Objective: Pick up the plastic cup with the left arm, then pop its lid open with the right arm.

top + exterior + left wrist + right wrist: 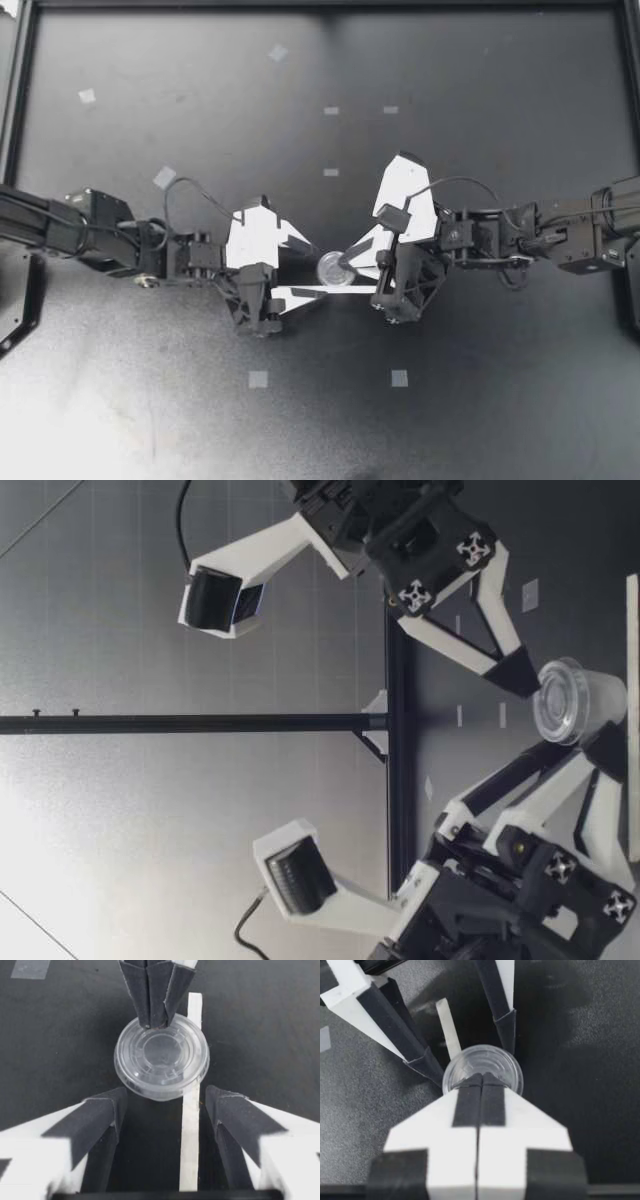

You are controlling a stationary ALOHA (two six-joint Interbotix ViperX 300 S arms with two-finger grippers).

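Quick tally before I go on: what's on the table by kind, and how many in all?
Clear lidded cup: 1
Long white strip: 1
Pale tape marks: 8
Total: 10

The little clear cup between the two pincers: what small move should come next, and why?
Probably my left pincer should close on the clear cup. Its fingers stand open on either side of it, while my right pincer, shut, rests at the rim of the lid.
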